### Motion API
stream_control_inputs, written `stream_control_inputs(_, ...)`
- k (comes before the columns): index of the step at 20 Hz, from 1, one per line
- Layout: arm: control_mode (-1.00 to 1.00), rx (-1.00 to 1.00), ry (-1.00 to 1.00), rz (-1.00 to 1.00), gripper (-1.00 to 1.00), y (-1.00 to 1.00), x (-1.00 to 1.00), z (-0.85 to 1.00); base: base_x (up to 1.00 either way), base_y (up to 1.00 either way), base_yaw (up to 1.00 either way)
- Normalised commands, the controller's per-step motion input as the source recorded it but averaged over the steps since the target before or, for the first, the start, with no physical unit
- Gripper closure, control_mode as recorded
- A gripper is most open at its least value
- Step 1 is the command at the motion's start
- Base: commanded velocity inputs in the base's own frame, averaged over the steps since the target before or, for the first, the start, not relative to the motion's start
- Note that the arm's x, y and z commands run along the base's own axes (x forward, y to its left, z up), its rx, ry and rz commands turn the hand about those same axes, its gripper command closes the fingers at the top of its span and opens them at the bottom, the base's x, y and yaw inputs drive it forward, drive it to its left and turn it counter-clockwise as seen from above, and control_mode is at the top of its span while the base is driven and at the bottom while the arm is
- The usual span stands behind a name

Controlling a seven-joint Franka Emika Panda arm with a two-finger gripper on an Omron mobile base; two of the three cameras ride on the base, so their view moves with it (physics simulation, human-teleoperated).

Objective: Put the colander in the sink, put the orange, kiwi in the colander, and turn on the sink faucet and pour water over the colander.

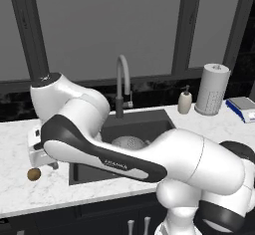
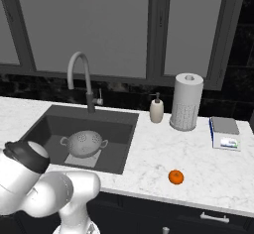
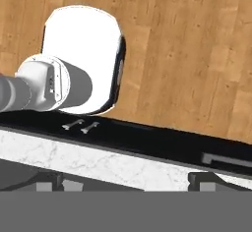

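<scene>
One colander in sink, one kiwi, one orange, gripper wide open, empty.

You can count one colander in one sink, one sink faucet at its far edge, one kiwi on the left counter, one orange on the right, one soap dispenser, one paper towel roll, and one scale far right.
</scene>
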Motion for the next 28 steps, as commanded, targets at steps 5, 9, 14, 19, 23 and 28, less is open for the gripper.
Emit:
stream_control_inputs(5, -1.00, -0.07, 0.03, -0.32, -1.00, 0.16, 0.35, -0.45, 0.00, 0.00, 0.00)
stream_control_inputs(9, -1.00, -0.01, -0.07, -0.19, -1.00, 0.36, 0.14, -0.61, 0.00, 0.00, 0.00)
stream_control_inputs(14, -1.00, 0.00, -0.18, -0.15, -1.00, 0.33, 0.22, -0.50, 0.00, 0.00, 0.00)
stream_control_inputs(19, -1.00, 0.00, -0.18, -0.14, -1.00, 0.05, 0.43, -0.43, 0.00, 0.00, 0.00)
stream_control_inputs(23, -1.00, 0.07, -0.19, -0.07, -1.00, 0.04, 0.45, -0.33, 0.00, 0.00, 0.00)
stream_control_inputs(28, -1.00, 0.12, -0.22, 0.00, -1.00, 0.21, 0.35, -0.20, 0.00, 0.00, 0.00)
